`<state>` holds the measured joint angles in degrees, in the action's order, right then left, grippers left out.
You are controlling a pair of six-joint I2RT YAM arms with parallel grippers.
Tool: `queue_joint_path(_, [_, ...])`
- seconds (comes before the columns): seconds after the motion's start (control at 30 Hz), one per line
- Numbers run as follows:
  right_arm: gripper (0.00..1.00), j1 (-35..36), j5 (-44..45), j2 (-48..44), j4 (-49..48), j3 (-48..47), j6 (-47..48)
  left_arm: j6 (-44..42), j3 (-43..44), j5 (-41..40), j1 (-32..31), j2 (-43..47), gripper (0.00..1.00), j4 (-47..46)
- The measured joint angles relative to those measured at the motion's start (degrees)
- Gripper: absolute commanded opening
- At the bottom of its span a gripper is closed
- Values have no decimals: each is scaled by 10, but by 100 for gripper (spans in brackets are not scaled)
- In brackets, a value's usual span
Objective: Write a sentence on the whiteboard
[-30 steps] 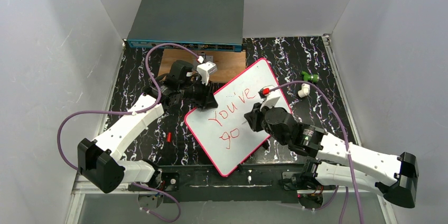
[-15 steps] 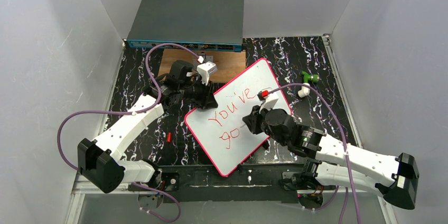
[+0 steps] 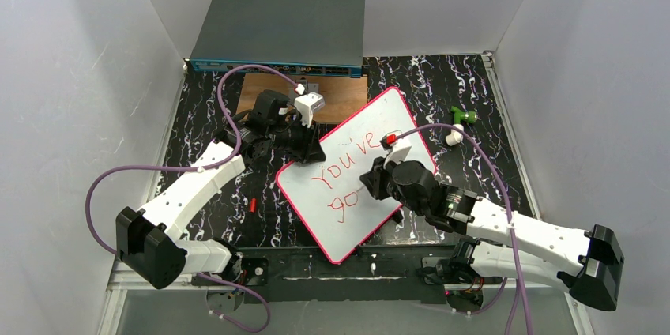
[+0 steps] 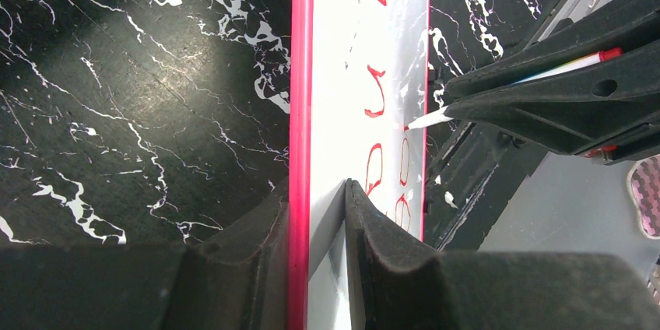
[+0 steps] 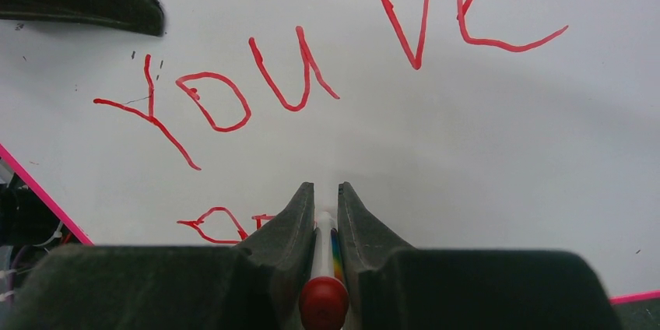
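Writing is the step in hand. The whiteboard (image 3: 348, 236) is held askew above the black marbled worktop (image 3: 482, 106), one corner pointing back at my bases. It carries "You've" in red, with "go" on the line beneath.

My left gripper (image 4: 315, 205) is clamped on the whiteboard's far left edge. One finger rests on the white face and the other on the outer side of the pink rim, pinning the board so it cannot slide.

My right gripper (image 5: 324, 194) is closed on a marker (image 5: 325, 244), whose red end points back at my wrist. It stands over the whiteboard's middle, just to the right of "go". Seen from my left wrist, the white tip sits at the surface beside the last letter. I cannot tell for sure whether it is pressing or only just above.

I judge the sentence far from finished, with the second line barely begun. The next move calls for light downward pressure and short strokes running rightward from "go", level with that line. My left gripper has to hold firm throughout. Pushing too hard could skew the whiteboard. The space towards its right rim also looks short, so the letters will need to be compact.
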<state>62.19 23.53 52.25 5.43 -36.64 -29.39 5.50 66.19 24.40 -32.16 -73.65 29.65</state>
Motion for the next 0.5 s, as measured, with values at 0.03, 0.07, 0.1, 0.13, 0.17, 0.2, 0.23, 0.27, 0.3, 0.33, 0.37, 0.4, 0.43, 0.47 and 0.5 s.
queue_joint_path(0.03, [1, 0, 1, 0, 0, 0, 0, 0, 0, 0, 0, 0, 0, 0])
queue_joint_path(0.07, [1, 0, 3, 0, 0, 0, 0, 0, 0, 0, 0, 0, 0, 0])
queue_joint_path(0.1, [1, -2, 5, 0, 0, 0, 0, -1, 0, 0, 0, 0, 0, 0])
queue_joint_path(0.13, [1, -3, 8, 0, 1, 0, 0, -1, 0, 0, 0, 0, 0, 0])
queue_joint_path(0.17, [1, -5, 11, 0, 1, 0, 0, -1, 0, 0, 0, 0, 0, 0])
queue_joint_path(0.2, [1, -6, 16, 0, 2, 0, 0, -1, 0, 0, 0, 0, 0, 1])
queue_joint_path(0.23, [1, -7, 19, 0, 2, 0, 0, -2, 0, 0, 0, 0, 0, 1])
queue_joint_path(0.27, [1, -10, 23, 0, 4, 0, 0, -2, 0, 0, 0, 0, 0, 2])
queue_joint_path(0.3, [1, -11, 27, 0, 5, 0, 0, -2, 0, 0, 0, 0, 0, 2])
queue_joint_path(0.33, [1, -13, 31, 0, 5, 0, 0, -2, 0, 0, 0, 0, 0, 2])
queue_joint_path(0.37, [1, -15, 34, -1, 6, 0, 0, -2, 0, 0, 0, 0, 0, 3])
queue_joint_path(0.4, [1, -16, 36, -1, 6, 0, 0, -1, 0, 0, 0, 0, 0, 3])
queue_joint_path(0.43, [1, -17, 38, -2, 7, 0, 0, -2, 0, 0, 0, 0, 0, 3])
queue_joint_path(0.47, [1, -18, 39, -3, 8, 0, 1, -1, 0, 0, 0, 0, 0, 3])
queue_joint_path(0.5, [1, -18, 40, -5, 9, 0, 2, -2, 0, 0, 0, 0, 0, 3])
